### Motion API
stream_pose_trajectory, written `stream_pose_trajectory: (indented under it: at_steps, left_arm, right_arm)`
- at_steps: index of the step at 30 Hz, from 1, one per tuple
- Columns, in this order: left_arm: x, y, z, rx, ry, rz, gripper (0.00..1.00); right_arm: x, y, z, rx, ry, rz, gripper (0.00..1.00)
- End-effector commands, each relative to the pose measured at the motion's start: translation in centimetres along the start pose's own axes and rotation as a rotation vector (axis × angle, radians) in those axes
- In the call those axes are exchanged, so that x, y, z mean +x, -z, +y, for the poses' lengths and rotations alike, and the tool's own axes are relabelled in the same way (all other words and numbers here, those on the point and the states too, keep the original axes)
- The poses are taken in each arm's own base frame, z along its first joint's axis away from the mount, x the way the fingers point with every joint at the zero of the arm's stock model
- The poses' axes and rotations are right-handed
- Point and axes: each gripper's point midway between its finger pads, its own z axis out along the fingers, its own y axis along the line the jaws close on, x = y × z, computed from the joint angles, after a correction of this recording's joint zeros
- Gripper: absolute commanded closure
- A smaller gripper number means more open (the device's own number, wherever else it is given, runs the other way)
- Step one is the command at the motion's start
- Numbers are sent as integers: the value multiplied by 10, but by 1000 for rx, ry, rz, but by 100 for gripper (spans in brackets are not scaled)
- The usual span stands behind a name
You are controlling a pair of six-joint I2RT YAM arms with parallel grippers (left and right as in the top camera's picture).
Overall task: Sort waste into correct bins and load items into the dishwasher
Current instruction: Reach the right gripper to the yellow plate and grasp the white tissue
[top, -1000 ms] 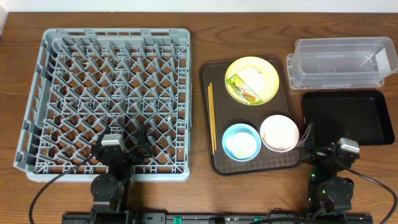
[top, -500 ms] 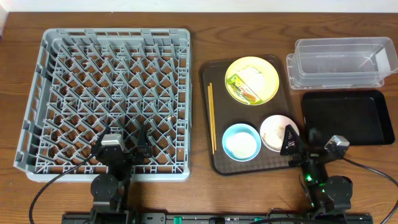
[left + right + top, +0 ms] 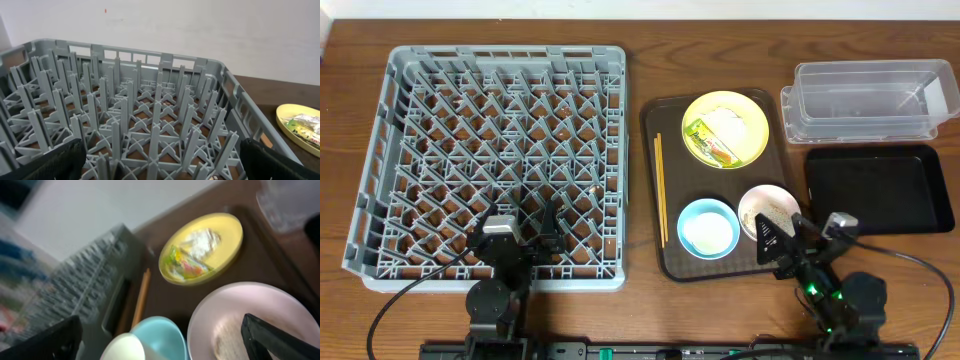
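Observation:
The grey dish rack [image 3: 505,52] fills the left half. A yellow plate [image 3: 748,140] on the brown serving tray holds a yellow-green wrapper [image 3: 708,140] and a white tissue [image 3: 730,120]. Chopsticks [image 3: 660,190] lie along the tray's left side. A light blue bowl [image 3: 708,228] holds a small white cup [image 3: 125,347]. The white bowl [image 3: 770,208] holds rice scraps [image 3: 227,340]. My right gripper [image 3: 788,238] is open, well above the white bowl's front edge. My left gripper [image 3: 517,220] is open above the rack's front rows [image 3: 150,115].
The dark brown serving tray [image 3: 650,130] sits right of the rack. A clear tub [image 3: 870,100] stands at the back right, with a black tray [image 3: 875,190] in front of it. Both arm bases are at the table's front edge.
My right gripper has swung left and forward, from beside the black tray to the white bowl's front edge. The left arm has not moved.

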Motion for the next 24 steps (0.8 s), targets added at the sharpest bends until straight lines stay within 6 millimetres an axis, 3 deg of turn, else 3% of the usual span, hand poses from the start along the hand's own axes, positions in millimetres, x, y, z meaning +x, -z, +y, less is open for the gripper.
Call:
stream_pose_trajectory:
  at_steps: [1,12,18,24]
  left_arm:
    - [17,-1,10,-50,-16,55,2]
    - [17,-1,10,-50,-16,55,2]
    - [17,-1,10,-50,-16,55,2]
    - [17,-1,10,-50,-16,55,2]
  right_arm:
    - [-21,5,22,-14,169,25,1]
    - [-64,-10,22,200,313,272,0]
    - [-74,-38,14,268,296,419,1]
    - [-84,-80,5,268,380,505,1]
